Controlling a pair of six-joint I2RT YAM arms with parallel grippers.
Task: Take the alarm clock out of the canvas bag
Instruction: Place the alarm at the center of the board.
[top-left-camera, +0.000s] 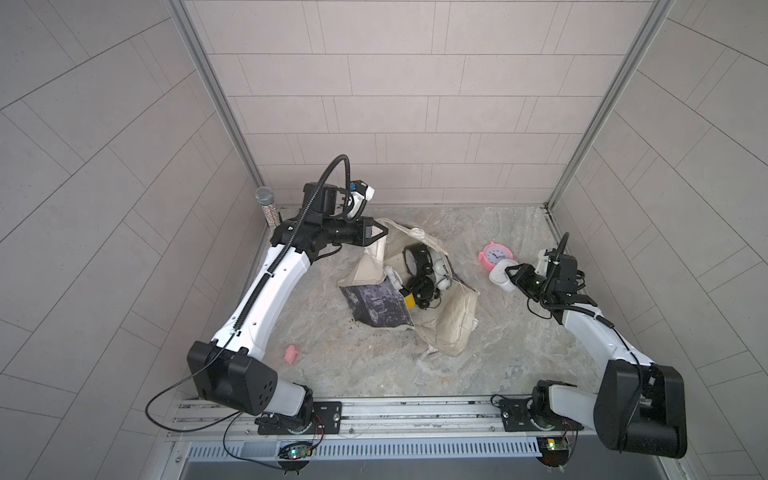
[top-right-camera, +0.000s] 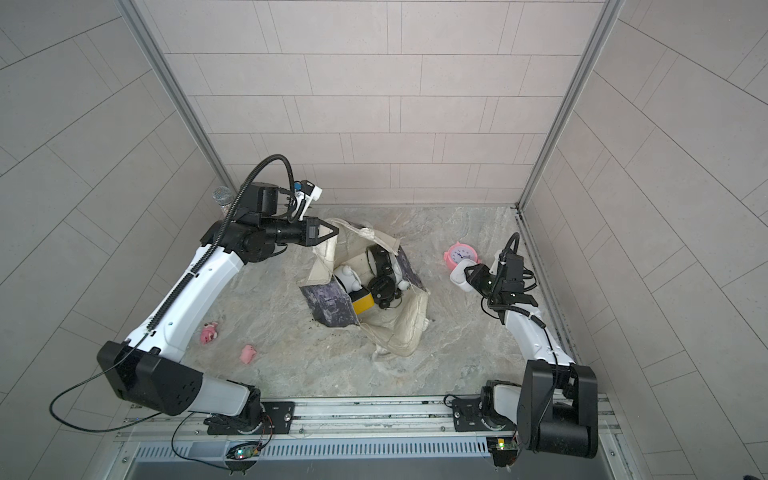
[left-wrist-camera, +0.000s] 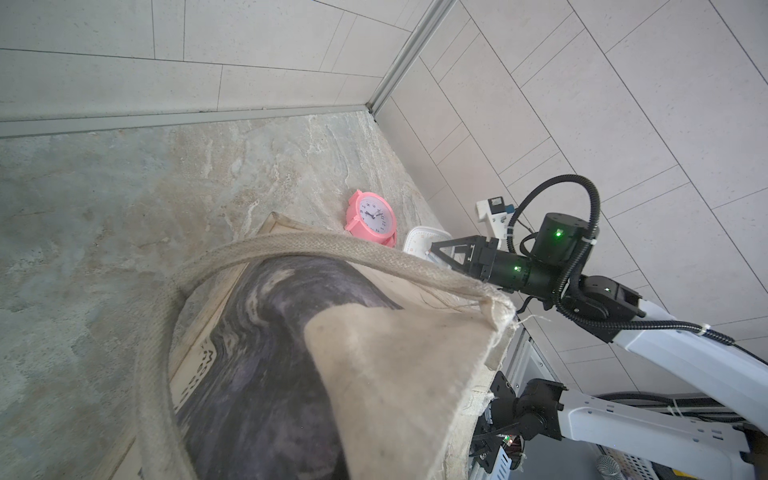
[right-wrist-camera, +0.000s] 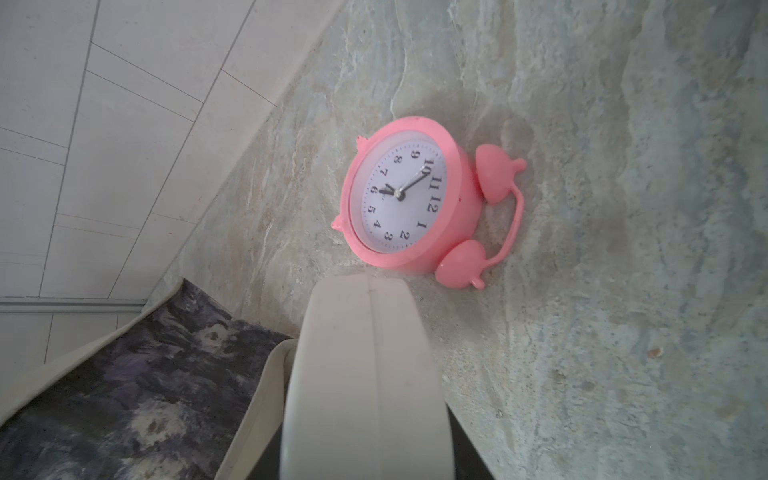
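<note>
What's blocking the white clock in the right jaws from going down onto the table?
Nothing visible. The white clock is already outside the canvas bag; only the pink clock lies close beside it on the table.

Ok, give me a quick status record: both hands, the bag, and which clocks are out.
left hand: shut on the canvas bag rim, holding it open
right hand: shut on a white alarm clock, outside the bag
pink alarm clock: on the table, beside the white one
inside bag: black clocks, yellow item
</note>
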